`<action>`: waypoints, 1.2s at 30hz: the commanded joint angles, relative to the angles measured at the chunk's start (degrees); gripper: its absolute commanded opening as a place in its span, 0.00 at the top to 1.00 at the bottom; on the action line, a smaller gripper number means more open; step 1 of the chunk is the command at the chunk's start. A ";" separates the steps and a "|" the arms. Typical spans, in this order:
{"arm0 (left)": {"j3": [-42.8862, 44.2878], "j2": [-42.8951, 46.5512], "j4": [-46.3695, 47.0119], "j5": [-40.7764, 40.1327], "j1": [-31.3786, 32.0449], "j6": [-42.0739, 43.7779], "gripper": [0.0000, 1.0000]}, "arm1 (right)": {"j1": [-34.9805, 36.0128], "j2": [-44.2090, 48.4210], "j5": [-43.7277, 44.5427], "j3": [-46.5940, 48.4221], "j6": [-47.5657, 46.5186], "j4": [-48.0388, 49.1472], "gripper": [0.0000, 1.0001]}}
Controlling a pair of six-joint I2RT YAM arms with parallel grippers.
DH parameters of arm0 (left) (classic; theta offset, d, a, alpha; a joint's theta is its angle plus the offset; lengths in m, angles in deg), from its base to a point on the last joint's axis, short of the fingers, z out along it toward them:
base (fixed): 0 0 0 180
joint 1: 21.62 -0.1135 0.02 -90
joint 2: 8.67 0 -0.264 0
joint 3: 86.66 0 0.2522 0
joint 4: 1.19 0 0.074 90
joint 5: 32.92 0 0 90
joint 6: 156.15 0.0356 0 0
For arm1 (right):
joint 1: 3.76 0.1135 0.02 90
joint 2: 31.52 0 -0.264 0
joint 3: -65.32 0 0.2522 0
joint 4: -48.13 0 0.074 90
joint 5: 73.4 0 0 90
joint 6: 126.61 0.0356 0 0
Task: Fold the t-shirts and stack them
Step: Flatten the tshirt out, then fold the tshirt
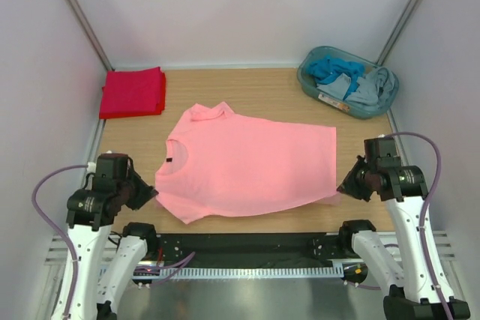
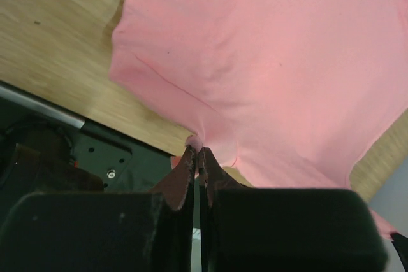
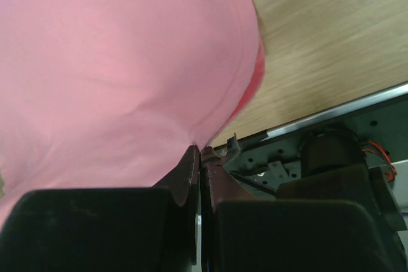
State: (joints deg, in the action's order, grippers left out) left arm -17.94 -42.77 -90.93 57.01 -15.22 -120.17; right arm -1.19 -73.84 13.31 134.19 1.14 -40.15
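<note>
Jaws on both arms are standing closed on cloth. I am seeing the left gripper [image 2: 197, 152] pinching a small fold at the near edge of the salmon-pink t-shirt [image 1: 247, 162], by its sleeve, and the right gripper [image 3: 199, 151] pinching the near corner at the hem end. The shirt is lying spread across the middle of the wooden table [image 1: 270, 84], collar toward the left arm, its small dark neck label [image 1: 170, 160] showing (front or back face up, I cannot tell). The bright red t-shirt [image 1: 133, 93] is sitting folded at the far left corner, well apart from the pink one. A teal basket [image 1: 302, 80] is holding blue and grey garments [image 1: 337, 71] at the far right corner.
</note>
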 commanded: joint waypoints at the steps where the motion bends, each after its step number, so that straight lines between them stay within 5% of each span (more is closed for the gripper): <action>1: -1.87 -1.66 -0.40 0.43 -0.24 -1.09 1.00 | 0.16 -1.79 5.65 -1.67 -0.49 -3.08 0.99; 10: -7.14 -9.12 9.97 1.13 -0.24 -0.65 1.00 | 0.16 -9.26 13.05 -5.19 4.25 -0.55 0.99; 15: -7.15 -20.79 17.43 -2.74 -0.24 1.55 1.00 | 0.16 -16.37 14.45 -4.23 4.52 2.62 0.99; 36: 12.80 -51.14 27.99 -3.18 0.81 20.79 1.00 | 0.16 -36.50 17.18 1.05 3.73 11.41 0.99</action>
State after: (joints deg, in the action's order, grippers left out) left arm -7.66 -92.72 -65.27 53.20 -14.72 -103.58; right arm -1.19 -109.12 28.46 135.30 5.32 -31.11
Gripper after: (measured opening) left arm 0.007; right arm 0.036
